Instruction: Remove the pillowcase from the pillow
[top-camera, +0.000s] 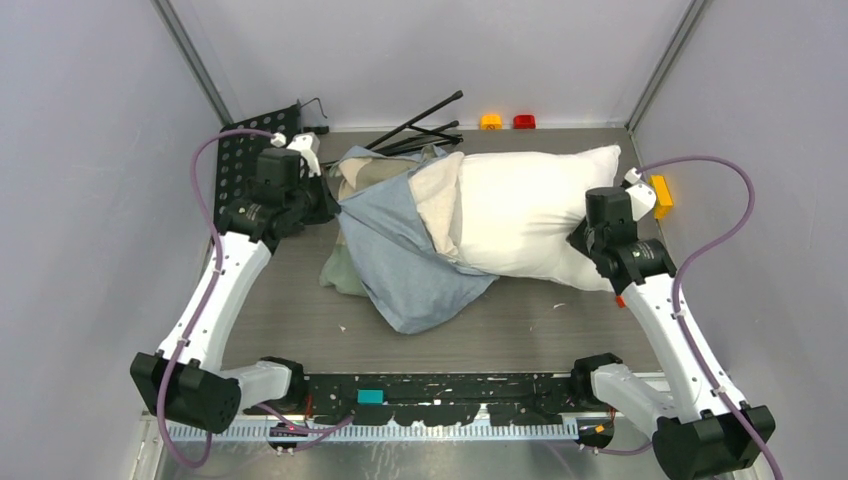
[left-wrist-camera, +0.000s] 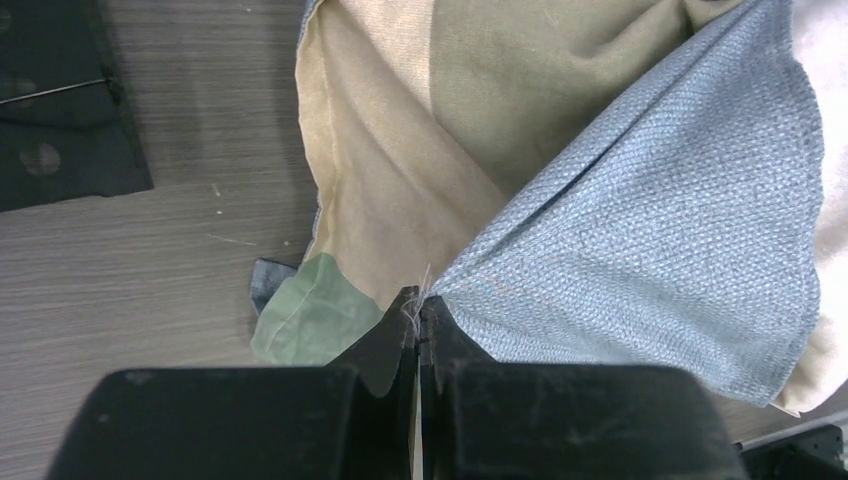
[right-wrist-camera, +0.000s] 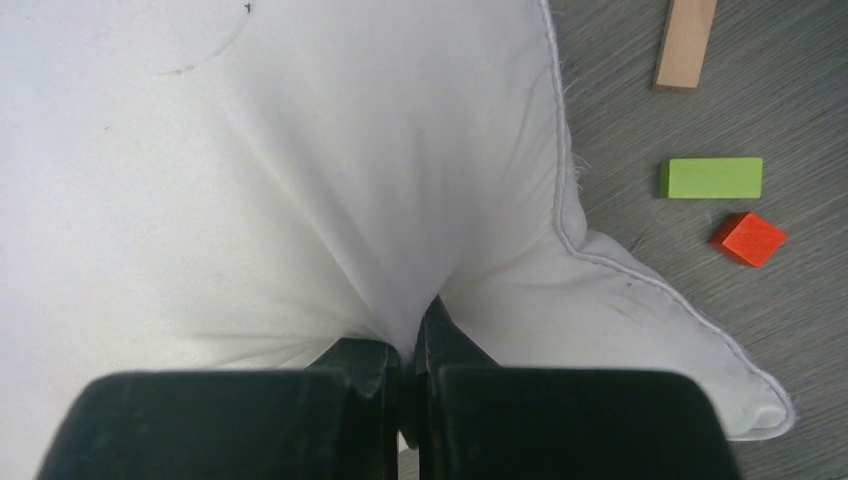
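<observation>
L gripper (left-wrist-camera: 418, 305) is pinched tight on a fold of the pillowcase (left-wrist-camera: 640, 200), blue-grey cloth drawn to a peak at its tips w/ cream, olive & green patches beside it. R gripper (right-wrist-camera: 415, 325) is clamped on a pinch of the pillow (right-wrist-camera: 250, 170) near 1 corner, white fabric puckering into the jaws. Pillowcase lies bunched left-center on the table (top-camera: 300, 320), covering only the pillow's left end, the rest bare; green block (right-wrist-camera: 711, 177) & orange-red block (right-wrist-camera: 747, 238) sit near that corner.
</observation>
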